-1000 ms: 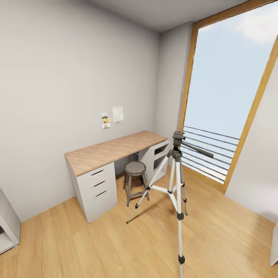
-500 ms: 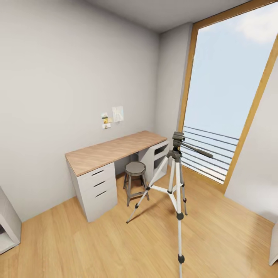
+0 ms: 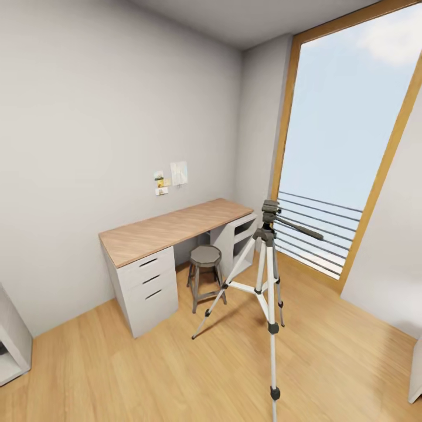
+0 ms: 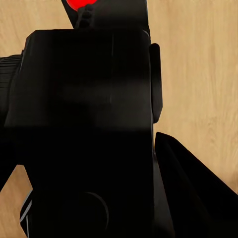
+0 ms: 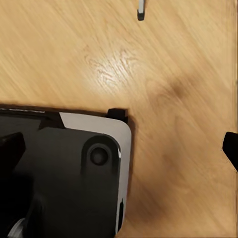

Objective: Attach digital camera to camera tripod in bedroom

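Note:
The camera tripod stands on the wood floor in the middle of the head view, legs spread and its black pan handle pointing right towards the window. In the left wrist view the black digital camera sits very close to the lens, with its red dot at the frame edge. My left gripper is shut on it, one dark finger pressed along its side. My right gripper is open over the floor, a fingertip at each side of the right wrist view. One tripod foot shows there.
A wood-topped white desk stands against the left wall with a grey stool in front, close to the tripod's left leg. The tall window lies beyond. A white shelf is at far left. My grey-black base shows below the right gripper.
The head view has shifted very slightly. The tripod, desk and stool have stayed where they were.

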Tool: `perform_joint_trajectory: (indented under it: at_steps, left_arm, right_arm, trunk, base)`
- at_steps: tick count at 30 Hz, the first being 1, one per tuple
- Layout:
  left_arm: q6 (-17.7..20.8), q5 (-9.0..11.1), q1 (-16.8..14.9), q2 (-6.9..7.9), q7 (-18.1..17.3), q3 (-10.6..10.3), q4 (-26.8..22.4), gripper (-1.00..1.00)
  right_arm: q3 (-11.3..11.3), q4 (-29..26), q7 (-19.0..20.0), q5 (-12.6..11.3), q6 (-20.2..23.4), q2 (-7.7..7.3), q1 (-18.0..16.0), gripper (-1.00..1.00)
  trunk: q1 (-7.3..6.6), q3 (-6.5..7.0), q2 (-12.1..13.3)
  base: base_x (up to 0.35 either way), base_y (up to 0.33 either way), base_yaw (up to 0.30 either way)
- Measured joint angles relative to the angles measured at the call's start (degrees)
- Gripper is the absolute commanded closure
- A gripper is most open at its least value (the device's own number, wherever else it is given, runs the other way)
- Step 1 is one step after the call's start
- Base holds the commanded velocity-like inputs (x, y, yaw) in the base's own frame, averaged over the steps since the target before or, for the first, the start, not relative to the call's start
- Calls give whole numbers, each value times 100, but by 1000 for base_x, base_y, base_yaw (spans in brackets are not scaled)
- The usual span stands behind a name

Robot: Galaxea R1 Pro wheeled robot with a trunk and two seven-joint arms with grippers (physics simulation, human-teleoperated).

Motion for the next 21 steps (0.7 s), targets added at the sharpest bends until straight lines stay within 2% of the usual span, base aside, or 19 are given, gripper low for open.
perform_joint_trajectory:
  at_steps: [5,15,21]
  left_arm:
    - [40,-52,0,4,-36,-37,-4,100]
    - [32,-87,0,9,-74,-62,-8,100]
    - [14,-89,0,9,-71,-63,-7,100]
  right_arm:
    - [-3,0,-240,-2,3,21,0,-100]
    - [-4,-1,-346,-2,-24,26,0,-100]
    - [-4,-1,-350,-2,-27,26,-1,-100]
  trunk:
    - [-2,0,-1]
    - [-2,0,0]
    - [0,0,0]
  base:
    - [233,17,0]
    - [292,128,0]
    - [83,48,0]
